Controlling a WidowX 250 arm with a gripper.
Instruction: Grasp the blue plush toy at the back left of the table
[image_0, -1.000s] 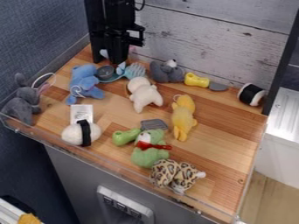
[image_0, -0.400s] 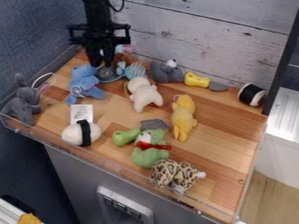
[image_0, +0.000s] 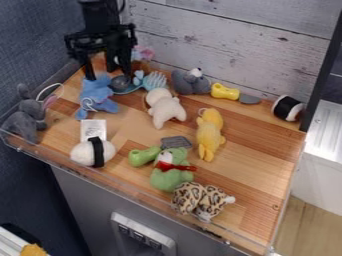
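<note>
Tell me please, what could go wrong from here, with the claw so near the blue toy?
The open claw is over the head end of the blue toy, and the dark round bowl is right beside it, so closing could catch or push the bowl too. The thin loop by the blue toy might snag if the claw goes lower there.

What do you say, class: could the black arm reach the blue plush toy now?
Probably yes: the arm has open fingers close by the blue plush toy, with nothing apparent on top, though a dark round piece sits right beside it.
</note>
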